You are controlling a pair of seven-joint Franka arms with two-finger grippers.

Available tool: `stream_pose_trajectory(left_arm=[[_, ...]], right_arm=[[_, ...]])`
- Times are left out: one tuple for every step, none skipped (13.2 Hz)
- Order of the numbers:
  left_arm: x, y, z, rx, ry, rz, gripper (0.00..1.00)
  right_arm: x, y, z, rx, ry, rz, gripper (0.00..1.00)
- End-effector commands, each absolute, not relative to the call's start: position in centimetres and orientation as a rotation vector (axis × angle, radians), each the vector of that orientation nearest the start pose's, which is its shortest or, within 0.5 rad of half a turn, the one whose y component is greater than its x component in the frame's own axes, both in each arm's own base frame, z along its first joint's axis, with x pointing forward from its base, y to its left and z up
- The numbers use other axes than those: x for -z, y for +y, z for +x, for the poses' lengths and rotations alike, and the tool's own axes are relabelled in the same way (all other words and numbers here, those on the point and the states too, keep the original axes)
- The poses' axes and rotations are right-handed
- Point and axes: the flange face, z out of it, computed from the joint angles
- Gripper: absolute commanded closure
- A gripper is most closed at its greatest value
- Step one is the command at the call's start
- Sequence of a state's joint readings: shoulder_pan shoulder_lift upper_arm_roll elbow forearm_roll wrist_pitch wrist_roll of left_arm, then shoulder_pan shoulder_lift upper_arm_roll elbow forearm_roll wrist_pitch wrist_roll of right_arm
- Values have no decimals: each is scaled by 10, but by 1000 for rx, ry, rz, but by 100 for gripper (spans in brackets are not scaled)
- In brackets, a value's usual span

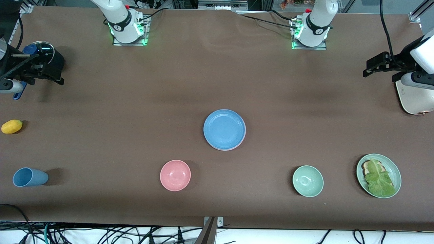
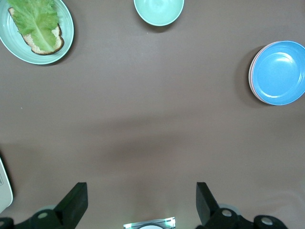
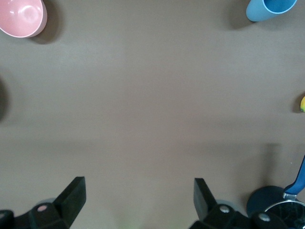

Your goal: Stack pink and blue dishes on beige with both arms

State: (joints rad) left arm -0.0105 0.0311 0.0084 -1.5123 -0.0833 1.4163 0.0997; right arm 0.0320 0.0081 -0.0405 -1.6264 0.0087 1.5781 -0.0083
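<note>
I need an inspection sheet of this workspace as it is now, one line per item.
Surface: brown table, flat.
Job's things: blue plate tops a stack at mid-table; pink rim shows under it; beige plate not visible.
Clutter: pink bowl, green bowl, lettuce plate, lying blue cup, lemon, dark pan, cream appliance.
Grippers: left gripper open, empty, waiting over the table's left-arm end; right gripper open, empty, over the right-arm end.
Cables: black ones by the bases and below the table's near edge.
Surroundings: metal framing at the corners.
</note>
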Motion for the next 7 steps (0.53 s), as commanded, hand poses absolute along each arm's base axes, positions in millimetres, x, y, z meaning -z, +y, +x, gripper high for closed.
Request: stream_pose_trajectory(left_arm=[[-629,-9,545,-196,205,-3188,0],[-629,-8,545,-196,202,-3188,0],[-629,-8,546,-194,202,-3188,0],[-629,-8,546,-194,202,-3188,0],[-629,-8,545,-196,202,-3188,0],[-630,-8,545,-194,202,-3188,0],[-630,-9,545,-194,205,-3188,0]], right_arm=[[-596,-5,526,-10,47,-3144,0],[-596,-6,524,-12,48,-3142,0],[-597,-6,525,-7,31,-3146,0],[-597,-5,528,-5,16,-3146,0],[-596,-5,529,-7,14,-3146,0],[-597,-5,535,-10,9,-3146,0],[-597,-5,542,-7,9,-3144,0]])
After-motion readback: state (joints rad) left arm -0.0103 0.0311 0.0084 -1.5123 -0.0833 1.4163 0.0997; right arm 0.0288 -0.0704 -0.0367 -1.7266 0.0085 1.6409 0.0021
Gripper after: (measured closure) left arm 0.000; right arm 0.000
